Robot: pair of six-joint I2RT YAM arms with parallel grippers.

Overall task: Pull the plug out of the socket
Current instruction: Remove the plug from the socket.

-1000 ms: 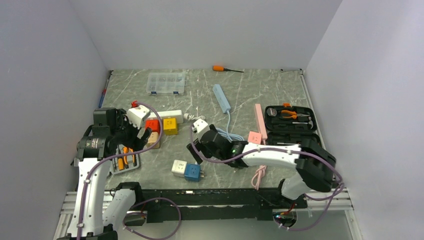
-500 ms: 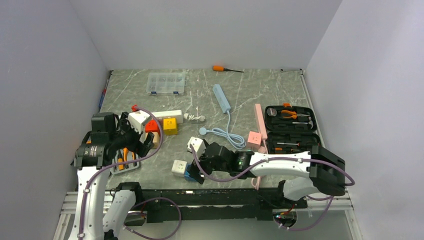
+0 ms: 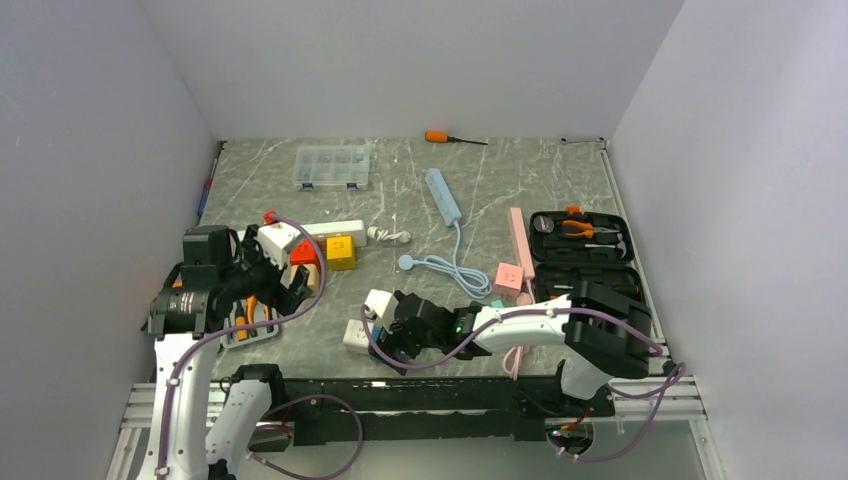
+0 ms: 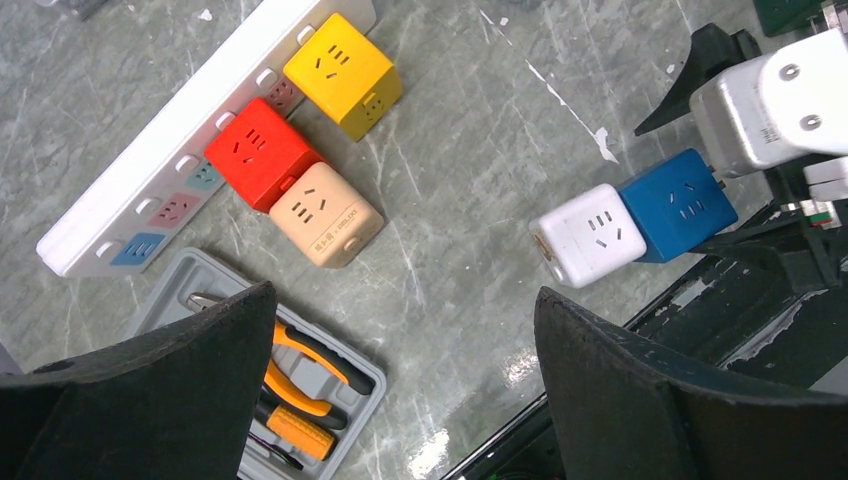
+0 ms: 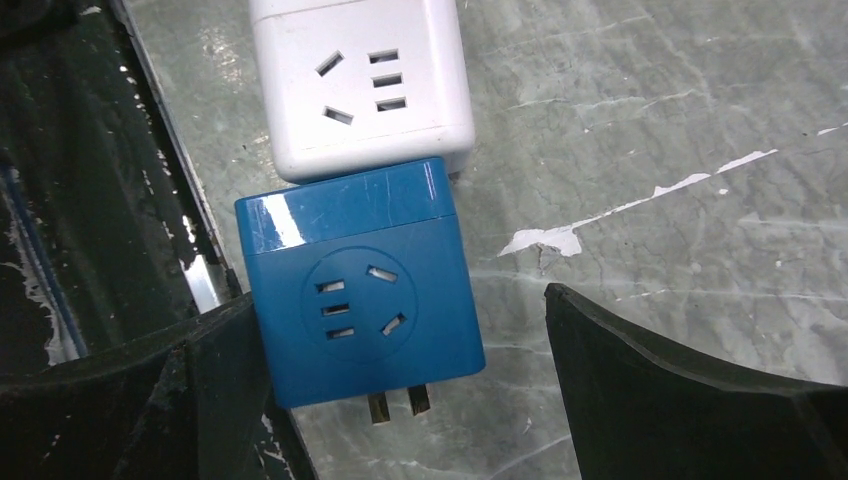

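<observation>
Both of your hands stand fully spread and hold nothing. From overhead, the right hand (image 3: 388, 338) hangs low beside a white cube (image 3: 355, 335) near the front edge of the marbled grey bench (image 3: 500, 170), and it covers most of what lies beside that cube. The left hand (image 3: 272, 278) hovers well to the left, above a white power strip (image 3: 335, 229) with a yellow cube (image 3: 340, 251) and a red cube (image 3: 305, 252) against it. Farther back lie a clear compartment box (image 3: 333, 166) and an orange-handled screwdriver (image 3: 445, 137). An open black tool case (image 3: 580, 250) sits on the right.

Through the left wrist camera you see the white cube face to face with a glossy blue cube (image 4: 678, 204), the two touching. The right arm's silver-white wrist block (image 4: 775, 95) hangs just beside the blue one. A beige cube (image 4: 325, 213) touches the red cube, and a grey tray (image 4: 175, 290) holds orange-handled pliers (image 4: 310, 360).

Through the right wrist camera the blue cube lies between the dark, matte fingers (image 5: 690, 400). The left finger is just at its edge, contact unclear, and the right one is well clear. Two brass prongs (image 5: 395, 403) stick out of its lower side. Its joint with the white cube is visible. Both cubes are smooth plastic with rounded corners.
</observation>
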